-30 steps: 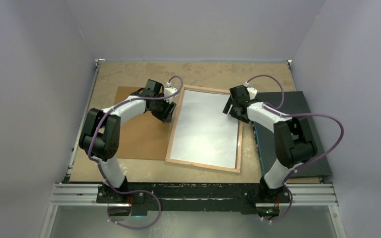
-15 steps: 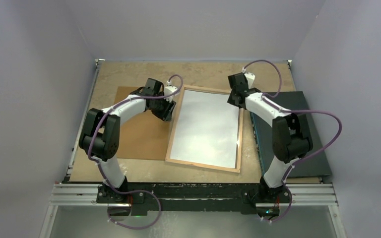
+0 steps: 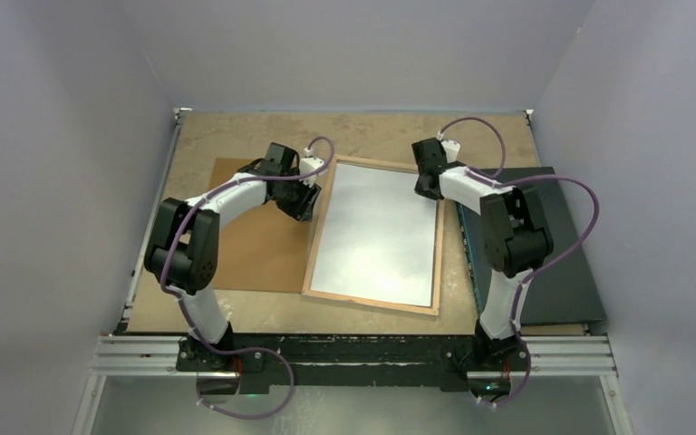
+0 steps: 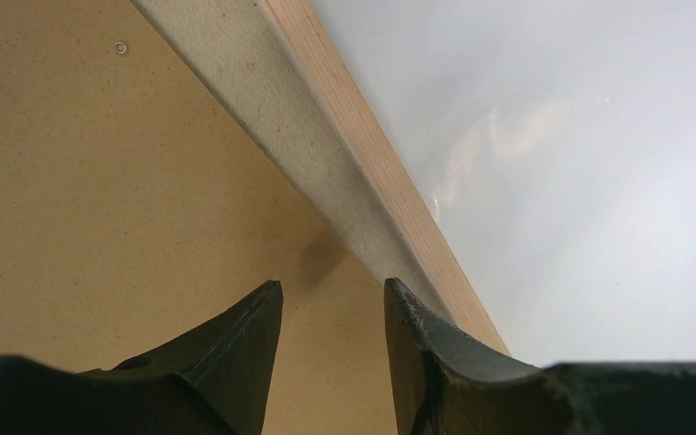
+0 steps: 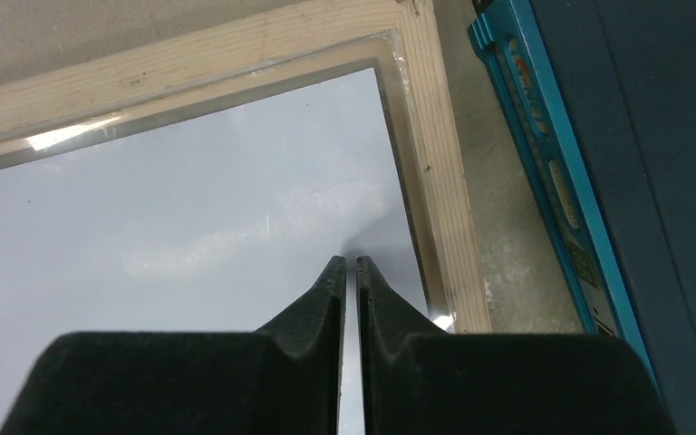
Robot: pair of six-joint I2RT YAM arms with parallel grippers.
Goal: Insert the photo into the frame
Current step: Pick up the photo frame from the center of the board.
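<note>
On the left of the counter [image 3: 372, 136] lies a plain brown backing board [image 3: 249, 245], and the left arm rises from its base, bends sharply at the elbow and stretches its forearm across that board towards the middle. Its left gripper [image 4: 331, 294] hangs low over the board's right edge, just beside the frame's left rail, with its fingers about half apart and nothing between them. The frame [image 3: 372, 304] lies flat at the centre with its light wood back facing up. The photo [image 3: 376, 231] sits inside it, plain white back up, filling the opening. The right arm stands tall, folds at the elbow and reaches inward to the frame's far right corner. There the right gripper [image 5: 351, 263] points down over the photo's white back, its fingers drawn almost together with only a thin slit between them and nothing visible in it. A dark, teal-edged mat [image 3: 566, 290] lies to the right, near the frame.
</note>
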